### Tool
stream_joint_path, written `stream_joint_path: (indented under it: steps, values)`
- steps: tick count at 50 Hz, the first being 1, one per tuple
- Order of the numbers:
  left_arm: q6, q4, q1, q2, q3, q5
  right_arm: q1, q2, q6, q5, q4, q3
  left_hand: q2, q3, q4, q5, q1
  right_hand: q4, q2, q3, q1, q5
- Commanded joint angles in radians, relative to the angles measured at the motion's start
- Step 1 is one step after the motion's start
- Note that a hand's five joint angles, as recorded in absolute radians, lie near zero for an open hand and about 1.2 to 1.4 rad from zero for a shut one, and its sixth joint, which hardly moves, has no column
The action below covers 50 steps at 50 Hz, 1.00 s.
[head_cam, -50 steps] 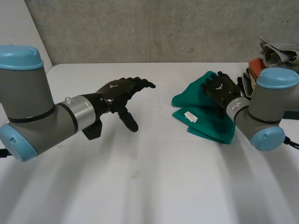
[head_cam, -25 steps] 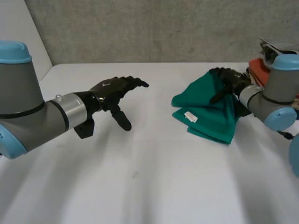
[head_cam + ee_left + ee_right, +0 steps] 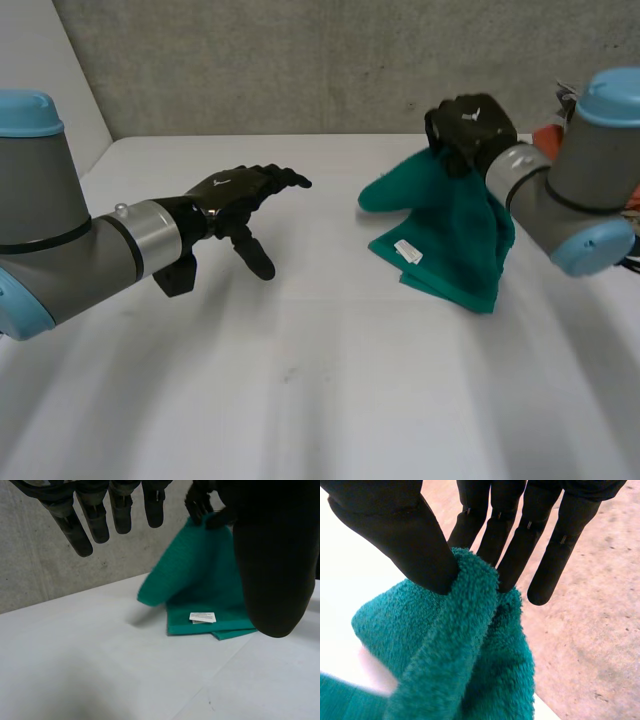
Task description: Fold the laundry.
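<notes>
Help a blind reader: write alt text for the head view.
The right hand pinches a green towel and holds one edge up off the white table. The left hand is open, apart from the towel.

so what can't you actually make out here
Print on the label of the green towel: too small, head and left wrist views.
The heap of clothes behind the right arm: head view, mostly hidden by the arm, cut off by the edge.
Towel's side by the left robot hand: left wrist view, its thumb covers it.
Towel's grasped edge: right wrist view, pinched inside the right robot hand.
</notes>
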<state>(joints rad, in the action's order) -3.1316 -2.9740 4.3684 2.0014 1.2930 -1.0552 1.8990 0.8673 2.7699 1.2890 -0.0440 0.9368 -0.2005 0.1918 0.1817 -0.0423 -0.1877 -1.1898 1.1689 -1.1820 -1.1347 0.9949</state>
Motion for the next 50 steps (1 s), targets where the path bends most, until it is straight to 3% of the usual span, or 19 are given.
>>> stream_joint_path:
  steps: [1, 4, 5, 6, 8, 12, 14, 17, 22, 25, 28, 35, 40, 50]
  values:
    - [-0.001, 0.001, 0.003, -0.001, 0.002, 0.003, -0.009, 0.084, -0.248, -0.003, 0.047, 0.261, 0.026, -0.017, -0.007, 0.042, 0.013, -0.206, 0.227, -0.214, -0.262, 0.227]
    - [-0.001, 0.0, -0.001, 0.0, 0.002, 0.004, -0.035, 0.098, -0.331, -0.022, 0.058, 0.345, 0.026, -0.017, -0.007, 0.042, 0.013, -0.078, 0.099, -0.086, -0.133, 0.098]
    - [-0.001, 0.0, -0.003, 0.0, 0.002, 0.004, -0.04, 0.099, -0.351, -0.031, 0.056, 0.362, 0.026, -0.017, -0.007, 0.042, 0.013, 0.045, -0.024, 0.037, -0.01, -0.025]
    - [-0.001, 0.0, -0.006, 0.002, 0.002, 0.003, -0.05, 0.102, -0.384, -0.057, 0.052, 0.388, 0.026, -0.017, -0.007, 0.042, 0.013, 0.343, -0.322, 0.335, 0.288, -0.322]
    - [-0.001, 0.0, -0.009, 0.003, 0.002, 0.0, -0.061, 0.105, -0.411, -0.089, 0.043, 0.401, 0.026, -0.017, -0.007, 0.042, 0.013, 0.591, -0.571, 0.584, 0.536, -0.571]
    - [-0.001, 0.0, -0.013, 0.005, 0.002, -0.002, -0.096, 0.113, -0.426, -0.141, 0.032, 0.401, 0.026, -0.017, -0.007, 0.042, 0.013, 0.68, -0.659, 0.672, 0.625, -0.66]
    - [-0.001, 0.0, -0.013, 0.002, 0.003, -0.002, -0.115, 0.131, -0.373, -0.145, 0.023, 0.396, 0.026, -0.017, -0.007, 0.042, 0.013, 0.876, -0.855, 0.868, 0.821, -0.855]
    - [-0.001, 0.0, -0.01, 0.0, 0.005, -0.002, -0.136, 0.17, -0.293, -0.149, 0.015, 0.386, 0.026, -0.017, -0.007, 0.042, 0.013, 0.994, -0.973, 0.987, 0.939, -0.974]
    - [-0.001, 0.0, -0.006, -0.001, 0.003, -0.002, -0.205, 0.257, -0.143, -0.172, 0.03, 0.34, 0.026, -0.017, -0.007, 0.042, 0.013, 1.015, -0.994, 1.007, 0.96, -0.995]
    - [-0.001, 0.0, -0.006, 0.0, 0.003, -0.002, -0.235, 0.253, -0.139, -0.197, 0.062, 0.318, 0.026, -0.017, -0.007, 0.042, 0.013, 1.015, -0.994, 1.007, 0.96, -0.995]
    - [-0.001, 0.0, -0.009, 0.002, 0.003, -0.002, -0.261, 0.202, -0.18, -0.23, 0.088, 0.298, 0.026, -0.017, -0.007, 0.042, 0.013, 1.015, -0.994, 1.007, 0.96, -0.995]
    - [-0.001, 0.0, -0.01, 0.005, 0.003, -0.002, -0.356, 0.115, -0.516, -0.318, 0.136, 0.278, 0.026, -0.017, -0.007, 0.042, 0.013, 1.015, -0.994, 1.007, 0.96, -0.995]
    - [-0.001, 0.0, -0.01, 0.005, 0.002, -0.002, -0.393, 0.042, -0.677, -0.407, 0.188, 0.275, 0.026, -0.017, -0.007, 0.042, 0.013, 1.015, -0.994, 1.007, 0.96, -0.995]
    - [-0.001, 0.0, -0.012, 0.028, -0.004, -0.002, -0.403, -0.053, -0.586, -0.461, 0.069, 0.247, 0.026, -0.017, -0.007, 0.042, 0.013, 1.015, -0.994, 1.007, 0.96, -0.995]
